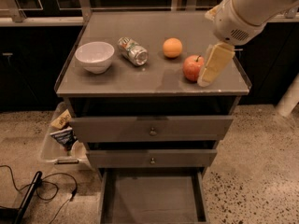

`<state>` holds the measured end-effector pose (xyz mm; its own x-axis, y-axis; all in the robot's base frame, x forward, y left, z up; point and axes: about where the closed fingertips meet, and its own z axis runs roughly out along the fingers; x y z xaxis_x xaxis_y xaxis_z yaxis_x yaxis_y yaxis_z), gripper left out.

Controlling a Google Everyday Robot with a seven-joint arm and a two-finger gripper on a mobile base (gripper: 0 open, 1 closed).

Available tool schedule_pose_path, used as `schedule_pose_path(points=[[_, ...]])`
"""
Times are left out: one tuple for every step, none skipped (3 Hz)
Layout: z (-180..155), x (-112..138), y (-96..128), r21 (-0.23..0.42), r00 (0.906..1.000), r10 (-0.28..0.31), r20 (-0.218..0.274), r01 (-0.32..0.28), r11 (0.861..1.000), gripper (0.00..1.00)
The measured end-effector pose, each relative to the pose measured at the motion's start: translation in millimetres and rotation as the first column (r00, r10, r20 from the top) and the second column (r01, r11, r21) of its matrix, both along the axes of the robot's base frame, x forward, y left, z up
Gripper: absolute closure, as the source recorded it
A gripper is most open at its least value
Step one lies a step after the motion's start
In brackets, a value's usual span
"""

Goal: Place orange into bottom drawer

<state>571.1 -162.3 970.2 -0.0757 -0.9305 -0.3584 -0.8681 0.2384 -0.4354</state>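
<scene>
Jaws open, the gripper [208, 76] hangs just right of the apple [192, 68]; orange [172, 47] not yet grasped, bottom drawer [152, 197] already open.

end effector [211, 73] just right of apple [192, 68] | apple between it and orange [172, 47] | bottom drawer [152, 199] open

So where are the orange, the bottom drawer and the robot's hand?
orange [172, 47], camera view, middle of its skin.
bottom drawer [152, 199], camera view, bare floor.
hand [209, 73], camera view, its pale tip beside the apple [193, 67].
</scene>
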Motion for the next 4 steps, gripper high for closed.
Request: schedule_pose_path(points=[[-16,41,9,0.102,0.9995,-0.015,-0.028,0.018,0.995,0.0],[-23,74,21,0.214,0.9985,-0.002,-0.055,0.014,0.977,0.0],[-27,98,37,0.312,0.9961,0.031,-0.083,-0.003,0.95,0.0],[-38,116,42,0.358,0.9957,-0.005,-0.092,0.038,0.933,0.0]])
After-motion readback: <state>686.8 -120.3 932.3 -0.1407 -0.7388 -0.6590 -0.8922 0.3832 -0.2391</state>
